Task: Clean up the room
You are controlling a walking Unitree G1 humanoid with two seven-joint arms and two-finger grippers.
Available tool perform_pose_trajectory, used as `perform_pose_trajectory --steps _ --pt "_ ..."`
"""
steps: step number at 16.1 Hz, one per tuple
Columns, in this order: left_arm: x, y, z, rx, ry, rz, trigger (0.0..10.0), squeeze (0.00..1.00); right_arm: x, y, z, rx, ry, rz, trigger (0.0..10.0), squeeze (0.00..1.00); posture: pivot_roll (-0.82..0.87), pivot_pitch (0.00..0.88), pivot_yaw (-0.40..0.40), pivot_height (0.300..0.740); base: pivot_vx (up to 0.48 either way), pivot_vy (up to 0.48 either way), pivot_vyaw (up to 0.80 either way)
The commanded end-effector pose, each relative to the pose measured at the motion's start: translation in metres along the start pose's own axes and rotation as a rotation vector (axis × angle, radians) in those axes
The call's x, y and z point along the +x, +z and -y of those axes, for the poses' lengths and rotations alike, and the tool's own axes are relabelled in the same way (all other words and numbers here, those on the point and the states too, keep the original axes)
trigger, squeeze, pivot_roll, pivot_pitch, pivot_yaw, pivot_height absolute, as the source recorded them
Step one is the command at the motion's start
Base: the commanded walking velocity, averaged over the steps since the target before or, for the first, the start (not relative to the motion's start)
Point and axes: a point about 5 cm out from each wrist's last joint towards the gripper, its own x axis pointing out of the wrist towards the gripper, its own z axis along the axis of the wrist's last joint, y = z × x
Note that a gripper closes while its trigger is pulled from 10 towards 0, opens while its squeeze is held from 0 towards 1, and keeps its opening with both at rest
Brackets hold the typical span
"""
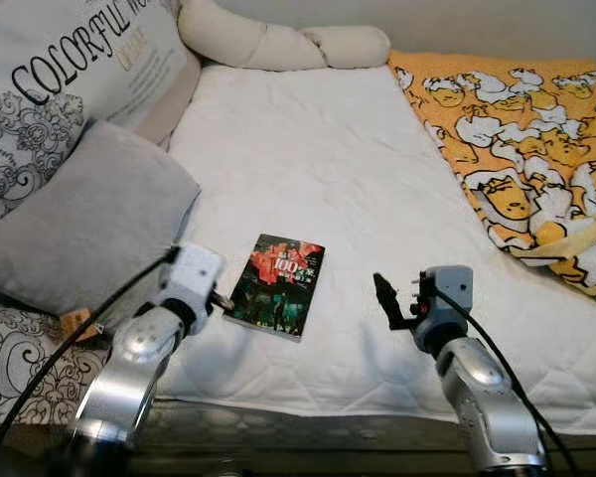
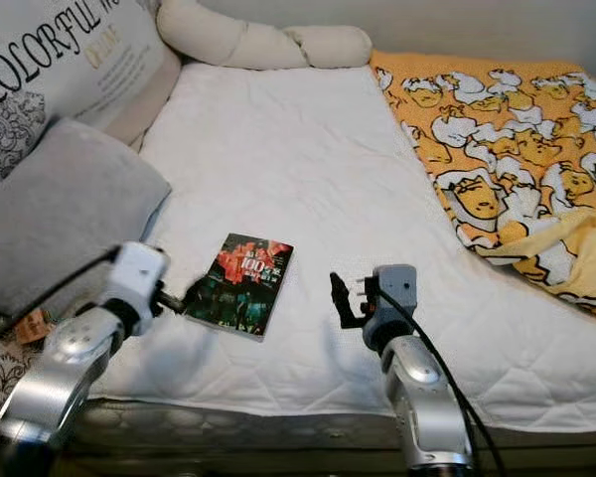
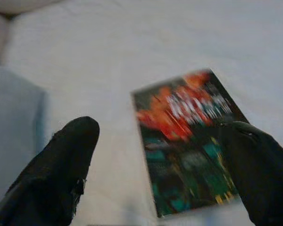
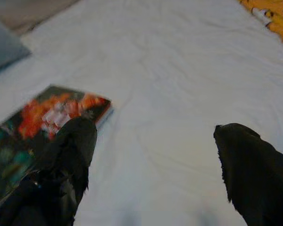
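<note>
The bed (image 1: pixel 338 169), under its white quilted cover, took up most of the room, with a grey pillow (image 1: pixel 79 214) at its left edge and an orange patterned blanket (image 1: pixel 521 149) bunched to the right. A book (image 1: pixel 276 283) lay flat near the front edge. The left hand (image 3: pixel 155 174) was spread, one finger over the cover, one over the quilt beside the spine. To lift cleanly, I reckoned it should get under that edge before closing. The right hand (image 4: pixel 151 165) hovered spread beside the book.

Book (image 1: pixel 276 284) on white bed (image 1: pixel 318 169); left gripper (image 1: pixel 222 301) beside it
</note>
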Motion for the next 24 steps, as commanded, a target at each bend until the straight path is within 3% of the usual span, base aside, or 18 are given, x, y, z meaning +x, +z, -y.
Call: perform_pose_trajectory --steps 1,4,8,10,14,17,19,22,24 --pt "0.012 -0.005 0.003 0.09 -0.103 -0.037 10.0 0.0 -0.004 0.003 0.011 -0.056 -0.007 -0.023 10.0 0.0 -0.07 0.0 -0.042 0.74 0.0 0.0 0.0" --pt "0.032 -0.004 0.011 0.152 -0.225 -0.066 10.0 0.0 -0.018 0.004 0.033 -0.1 -0.041 -0.073 10.0 0.0 -0.13 0.0 -0.047 0.74 0.0 0.0 0.0" --pt "0.046 -0.017 0.04 0.294 -0.474 -0.129 10.0 0.0 -0.034 0.01 0.046 -0.2 0.007 -0.132 10.0 0.0 -0.2 0.0 -0.05 0.74 0.0 0.0 0.0" --pt "0.056 -0.029 0.047 0.491 -0.448 -0.192 10.0 0.0 -0.049 0.015 0.042 -0.226 0.039 -0.164 10.0 0.0 -0.26 0.0 -0.052 0.74 0.0 0.0 0.0" --pt "0.062 -0.04 0.041 0.666 -0.373 -0.299 10.0 0.0 -0.066 0.013 0.028 -0.267 0.187 -0.225 10.0 0.0 -0.3 0.0 -0.06 0.74 0.0 0.0 0.0" --pt "0.069 -0.034 0.025 0.696 -0.226 -0.318 10.0 0.0 -0.081 0.017 0.014 -0.267 0.354 -0.29 10.0 0.0 -0.33 0.0 -0.068 0.74 0.0 0.0 0.0" --pt "0.072 -0.026 0.014 0.667 -0.14 -0.303 10.0 0.0 -0.091 0.02 0.008 -0.236 0.485 -0.325 10.0 0.0 -0.34 0.0 -0.063 0.74 0.0 0.0 0.0" --pt "0.076 -0.019 0.015 0.612 -0.125 -0.275 10.0 0.0 -0.096 0.026 0.004 -0.205 0.584 -0.331 10.0 0.0 -0.34 0.0 -0.06 0.74 0.0 0.0 0.0" --pt "0.08 -0.013 0.025 0.542 -0.155 -0.236 10.0 0.0 -0.098 0.03 0.004 -0.187 0.629 -0.333 10.0 0.0 -0.34 0.0 -0.061 0.74 0.0 0.0 0.0"
